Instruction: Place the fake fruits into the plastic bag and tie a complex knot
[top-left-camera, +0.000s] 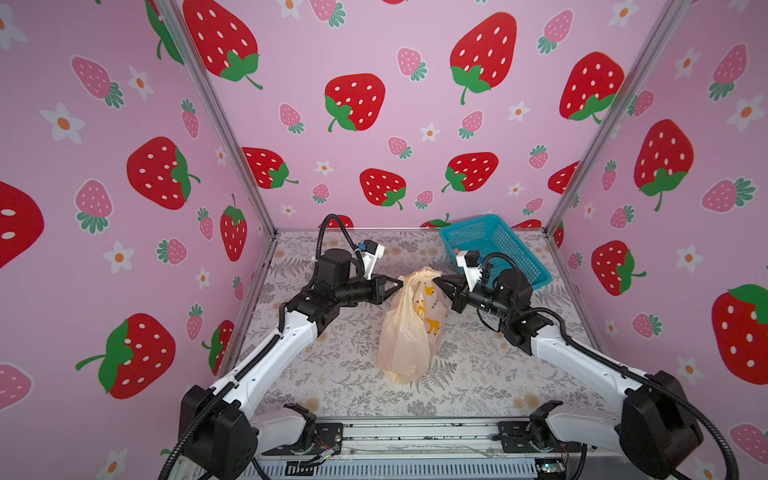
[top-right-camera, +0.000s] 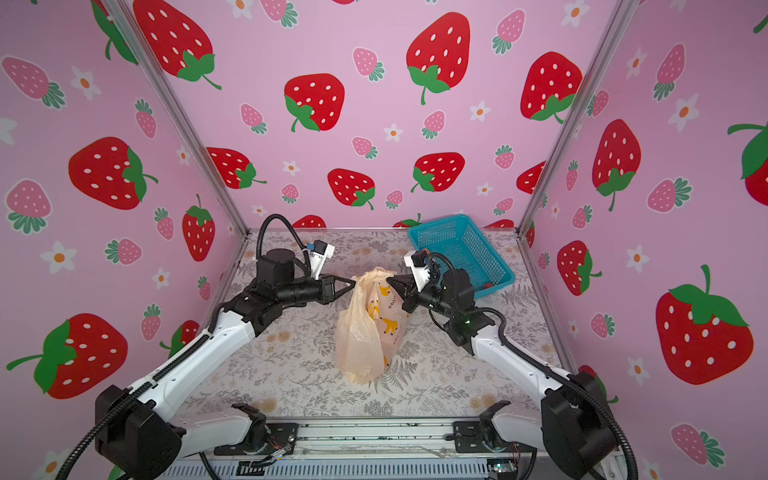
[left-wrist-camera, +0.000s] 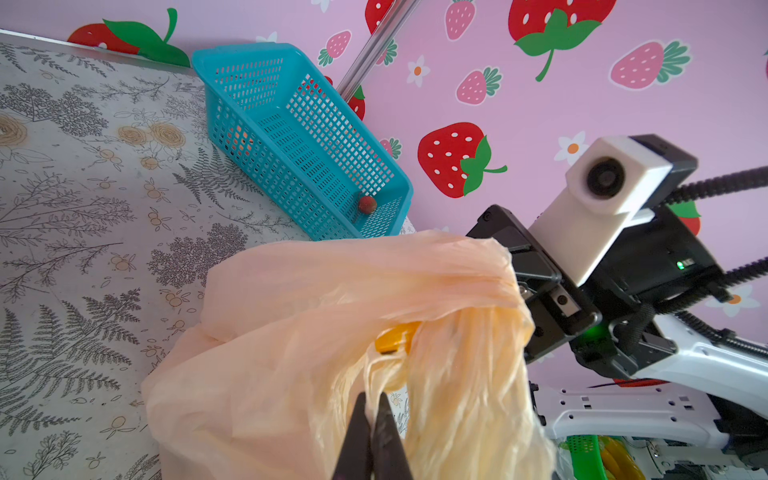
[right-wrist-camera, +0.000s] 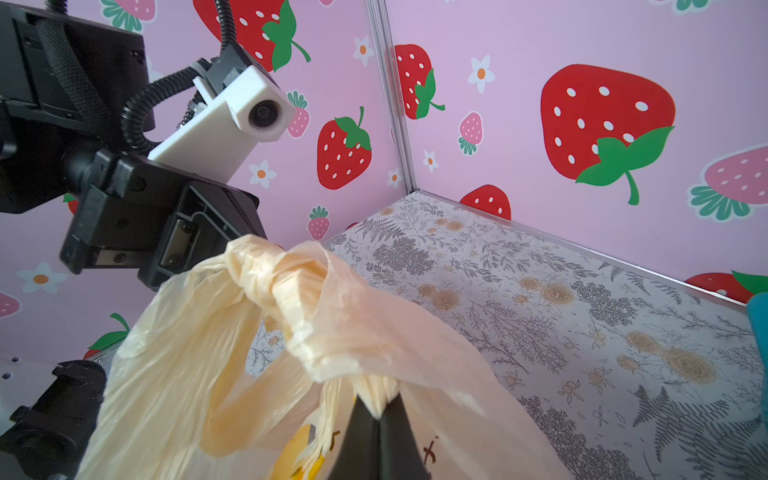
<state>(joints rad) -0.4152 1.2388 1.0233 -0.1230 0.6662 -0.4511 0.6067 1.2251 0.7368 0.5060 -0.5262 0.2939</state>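
Note:
The peach plastic bag (top-left-camera: 409, 332) (top-right-camera: 368, 332) with yellow bananas stands mid-table, its top gathered upward. My left gripper (top-left-camera: 401, 284) (top-right-camera: 354, 284) is shut on a bunched strand of the bag's handle (left-wrist-camera: 384, 374) from the left. From the right, my right gripper (top-left-camera: 436, 281) (top-right-camera: 390, 282) is shut on another gathered strand (right-wrist-camera: 376, 390). Between them the handles twist into a wrapped lump (right-wrist-camera: 286, 286). One small red fake fruit (left-wrist-camera: 367, 204) lies in a corner of the blue basket. The bag's contents do not show through the plastic.
A blue mesh basket (top-left-camera: 494, 245) (top-right-camera: 461, 245) (left-wrist-camera: 299, 137) sits at the back right against the wall, just behind my right wrist. Strawberry-print walls close in the table on three sides. The arm bases stand along the front edge.

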